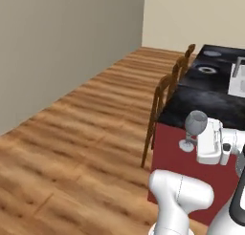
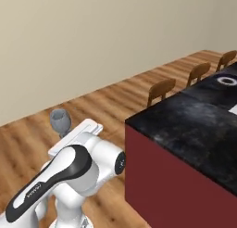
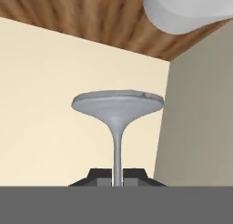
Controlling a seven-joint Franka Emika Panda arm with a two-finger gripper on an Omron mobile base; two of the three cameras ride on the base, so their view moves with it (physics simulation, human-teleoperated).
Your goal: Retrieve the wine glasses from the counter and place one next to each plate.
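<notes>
The gripper (image 3: 118, 175) is being seen clamped on the thin stem of a wine glass (image 3: 118, 110) in the hand view, where the two dark finger tips (image 3: 98, 175) are being shown pressed against the stem from either side. The round foot of the glass is being presented end-on there, and its bowl is being hidden behind the finger tips.

In the left base view the wine glass (image 1: 195, 123) is being held upright just beside the near corner of the black-topped island (image 1: 210, 100), its rounded bowl above the white hand; the fingers themselves are being covered by the hand and cannot be made out. In the right base view the bowl of the glass (image 2: 59, 119) is being shown above the arm, while stem and foot are being hidden behind the white wrist.

The island's far end is being cut off at the right edge of both base views. A grey-blue plate (image 1: 212, 53) is being made out on the far part of the island top in the left base view. Wooden stools (image 1: 168, 88) are being shown along the island's left side, over the wooden floor (image 1: 81, 148).
</notes>
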